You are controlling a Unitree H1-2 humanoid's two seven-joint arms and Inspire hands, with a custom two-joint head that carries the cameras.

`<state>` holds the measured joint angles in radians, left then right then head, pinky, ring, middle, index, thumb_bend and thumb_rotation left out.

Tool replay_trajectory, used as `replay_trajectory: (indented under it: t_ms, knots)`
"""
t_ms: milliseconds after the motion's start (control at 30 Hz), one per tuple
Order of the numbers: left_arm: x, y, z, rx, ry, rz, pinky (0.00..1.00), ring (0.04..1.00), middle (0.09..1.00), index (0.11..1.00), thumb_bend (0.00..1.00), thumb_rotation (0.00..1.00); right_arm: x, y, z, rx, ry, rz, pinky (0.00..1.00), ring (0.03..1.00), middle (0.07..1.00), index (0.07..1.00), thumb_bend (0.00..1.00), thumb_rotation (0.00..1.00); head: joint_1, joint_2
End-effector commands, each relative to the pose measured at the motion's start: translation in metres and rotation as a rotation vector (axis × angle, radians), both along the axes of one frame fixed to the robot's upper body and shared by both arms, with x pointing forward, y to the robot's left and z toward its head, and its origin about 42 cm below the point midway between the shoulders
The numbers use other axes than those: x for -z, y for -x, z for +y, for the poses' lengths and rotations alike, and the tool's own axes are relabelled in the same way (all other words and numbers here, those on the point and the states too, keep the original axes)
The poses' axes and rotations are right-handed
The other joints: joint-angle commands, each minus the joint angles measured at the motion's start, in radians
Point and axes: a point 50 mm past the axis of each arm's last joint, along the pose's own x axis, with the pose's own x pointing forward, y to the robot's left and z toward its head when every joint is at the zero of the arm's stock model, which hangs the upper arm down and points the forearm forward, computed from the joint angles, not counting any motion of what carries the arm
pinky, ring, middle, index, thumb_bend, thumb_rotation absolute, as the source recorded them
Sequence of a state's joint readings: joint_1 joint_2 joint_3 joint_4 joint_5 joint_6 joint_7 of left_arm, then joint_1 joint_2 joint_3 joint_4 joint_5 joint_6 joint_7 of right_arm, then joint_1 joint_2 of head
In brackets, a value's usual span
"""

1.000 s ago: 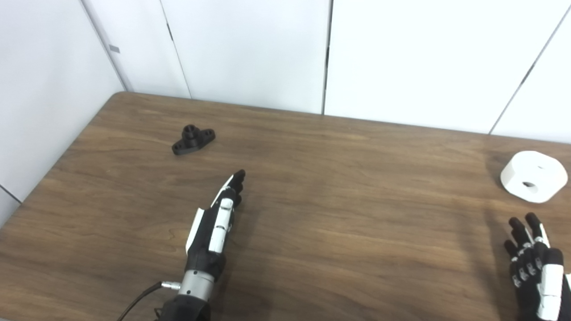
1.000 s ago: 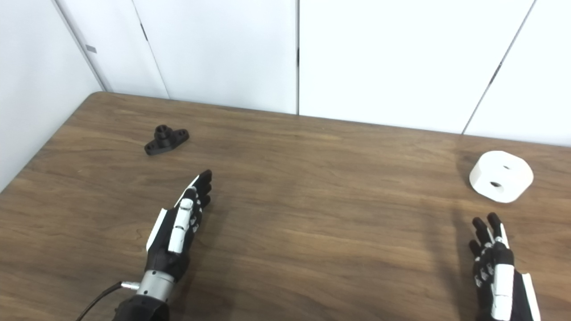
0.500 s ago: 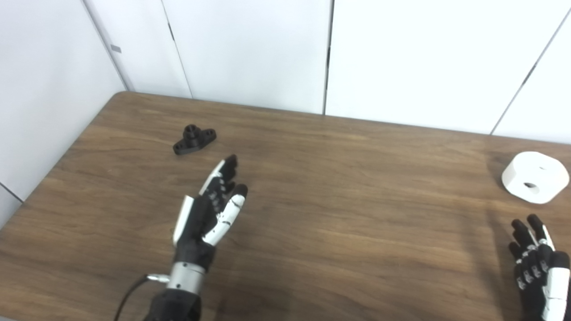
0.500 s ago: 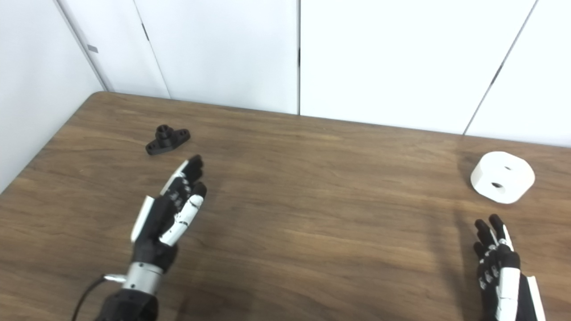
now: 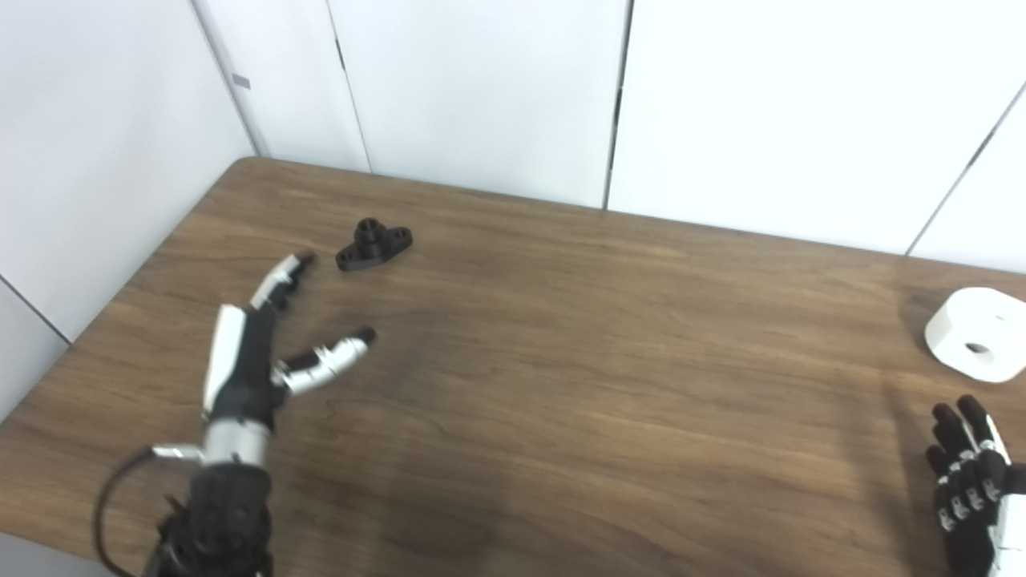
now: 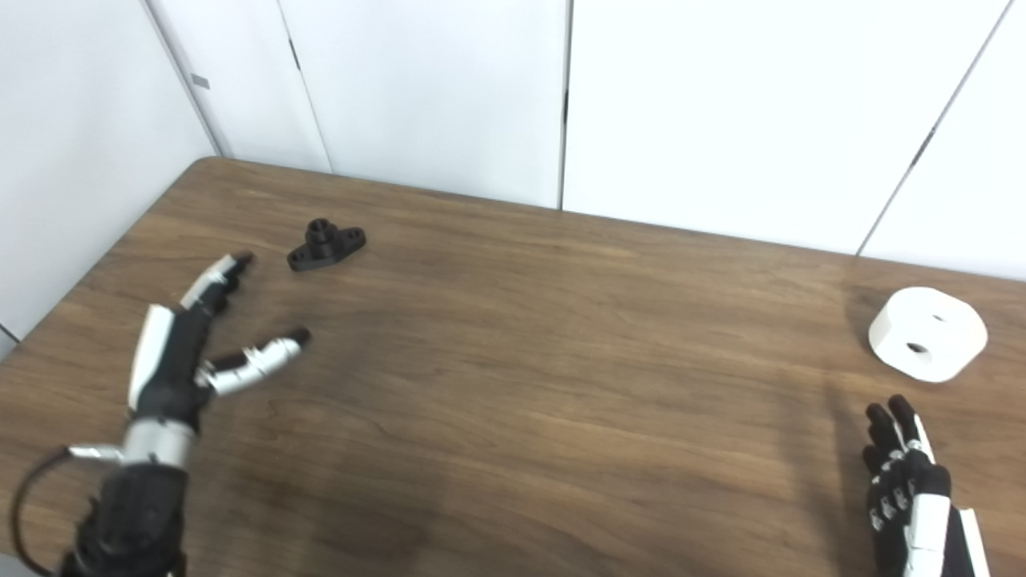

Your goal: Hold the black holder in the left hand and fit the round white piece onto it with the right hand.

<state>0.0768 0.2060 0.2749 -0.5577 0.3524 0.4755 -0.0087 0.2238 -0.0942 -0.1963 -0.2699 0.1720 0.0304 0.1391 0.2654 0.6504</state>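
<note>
The holder lies on the far left of the surface; the left hand, empty with fingers and thumb spread, hovers just near of it. The white piece rests at far right, the right hand empty and extended near of it.

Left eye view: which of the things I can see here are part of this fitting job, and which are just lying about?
Part of the job:
- small black plastic holder, lying on the table, untouched
- round white piece with a hole, far right, untouched
- left hand, open, near the holder
- right hand, open, below the white piece

Just there:
- brown wooden table
- nothing else lies about
</note>
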Motion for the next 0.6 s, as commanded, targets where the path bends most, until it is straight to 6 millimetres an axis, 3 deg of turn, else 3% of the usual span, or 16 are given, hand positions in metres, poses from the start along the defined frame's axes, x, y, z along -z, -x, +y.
replay_trajectory:
  t_ms: [0, 367, 467, 567]
  knots:
    - [-0.019, -0.014, 0.010, 0.005, -0.082, -0.028, 0.94, 0.935, 0.926, 0.897, 0.77, 0.09, 0.012, 0.054, -0.004, 0.007, 0.006, 0.060, 1.00, 0.978, 0.945, 0.973, 0.64, 1.00, 0.001, 0.001]
    - [-0.029, -0.063, 0.057, -0.040, -0.218, 0.111, 0.79, 0.898, 0.915, 0.887, 0.80, 0.14, 0.012, 0.054, -0.003, 0.008, 0.018, 0.060, 1.00, 0.994, 0.955, 0.984, 0.61, 1.00, -0.002, 0.004]
    - [-0.027, -0.076, 0.065, -0.035, -0.248, 0.151, 0.79, 0.899, 0.912, 0.879, 0.81, 0.14, 0.011, 0.055, -0.002, 0.007, 0.015, 0.061, 1.00, 0.993, 0.959, 0.984, 0.61, 1.00, -0.003, 0.004]
    - [-0.026, -0.091, 0.072, -0.024, -0.326, 0.220, 0.80, 0.915, 0.921, 0.876, 0.81, 0.21, 0.011, 0.055, -0.002, 0.010, 0.013, 0.056, 1.00, 0.989, 0.960, 0.982, 0.60, 1.00, -0.003, 0.006]
